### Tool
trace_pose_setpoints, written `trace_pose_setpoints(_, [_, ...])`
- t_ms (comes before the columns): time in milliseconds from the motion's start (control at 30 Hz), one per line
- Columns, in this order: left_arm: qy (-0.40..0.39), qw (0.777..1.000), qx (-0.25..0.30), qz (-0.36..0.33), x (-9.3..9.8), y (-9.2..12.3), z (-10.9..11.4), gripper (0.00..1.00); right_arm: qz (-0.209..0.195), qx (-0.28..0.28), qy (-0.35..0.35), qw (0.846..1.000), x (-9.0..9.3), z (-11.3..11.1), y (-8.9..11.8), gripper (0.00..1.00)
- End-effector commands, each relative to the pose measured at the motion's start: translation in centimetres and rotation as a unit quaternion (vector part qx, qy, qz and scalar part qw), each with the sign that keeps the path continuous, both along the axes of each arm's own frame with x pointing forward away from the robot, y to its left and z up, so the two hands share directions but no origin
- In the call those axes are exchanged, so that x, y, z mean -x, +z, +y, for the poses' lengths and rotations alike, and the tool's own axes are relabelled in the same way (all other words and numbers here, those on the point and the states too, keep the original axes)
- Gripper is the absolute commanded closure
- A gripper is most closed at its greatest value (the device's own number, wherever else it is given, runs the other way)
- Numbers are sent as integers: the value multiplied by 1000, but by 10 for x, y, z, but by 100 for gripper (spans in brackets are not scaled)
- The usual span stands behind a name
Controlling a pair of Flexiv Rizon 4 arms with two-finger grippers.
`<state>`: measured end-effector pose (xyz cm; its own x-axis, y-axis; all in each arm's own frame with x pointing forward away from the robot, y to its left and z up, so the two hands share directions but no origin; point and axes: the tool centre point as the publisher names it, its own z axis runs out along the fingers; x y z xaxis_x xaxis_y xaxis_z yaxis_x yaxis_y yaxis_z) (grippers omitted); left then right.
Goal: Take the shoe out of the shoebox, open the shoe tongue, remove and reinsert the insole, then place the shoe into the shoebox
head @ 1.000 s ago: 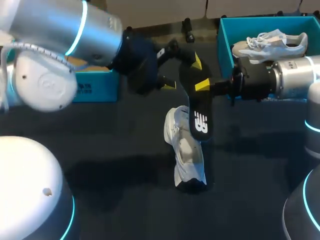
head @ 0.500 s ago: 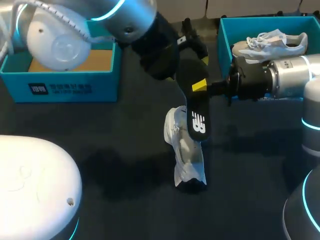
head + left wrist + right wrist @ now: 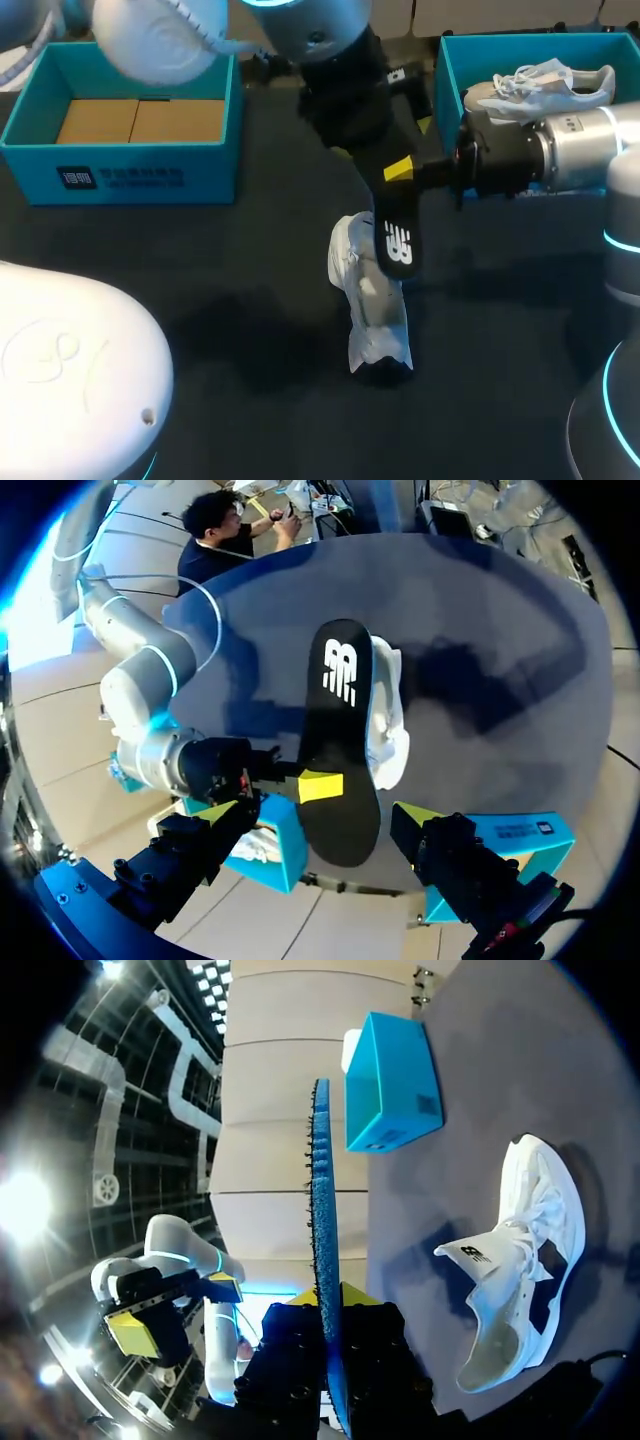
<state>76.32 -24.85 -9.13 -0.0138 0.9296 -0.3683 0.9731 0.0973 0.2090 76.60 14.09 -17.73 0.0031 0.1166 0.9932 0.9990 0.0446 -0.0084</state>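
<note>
A white shoe (image 3: 368, 305) stands upright on the dark table (image 3: 230, 260), opening up. Above it hangs the black insole (image 3: 393, 225), with my right gripper (image 3: 398, 170) shut on its upper part from the right. In the right wrist view the insole (image 3: 322, 1230) shows edge-on between the right gripper (image 3: 330, 1298) fingers, with the shoe (image 3: 522, 1260) beyond. My left gripper (image 3: 408, 100) is open behind the insole's top end. In the left wrist view the insole (image 3: 338, 730) stands between the left gripper's (image 3: 318, 815) spread fingers (image 3: 420, 817), which do not touch it; the shoe (image 3: 388, 720) lies under it.
An open teal shoebox (image 3: 130, 175) with a bare cardboard floor stands at the back left. A second teal shoebox (image 3: 450, 70) at the back right holds another pale shoe (image 3: 540, 85). My left arm's white links fill the front left.
My left arm has swung right and toward the back, uncovering the left shoebox. The right gripper and the insole have barely shifted. The shoe has not moved.
</note>
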Motion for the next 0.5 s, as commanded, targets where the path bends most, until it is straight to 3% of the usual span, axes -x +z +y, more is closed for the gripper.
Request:
trace_pose_setpoints(33, [9, 1000, -25, 5, -2, -1, -1, 0, 3, 4, 2, 1000, -1, -2, 3, 100])
trace_pose_setpoints(200, [44, 996, -83, 12, -12, -14, 3, 0, 11, 6, 7, 1000, 0, -2, 3, 100])
trace_pose_setpoints(500, [65, 990, -113, 57, -24, -26, -3, 0, 25, 5, 10, 1000, 1, 1, -1, 100])
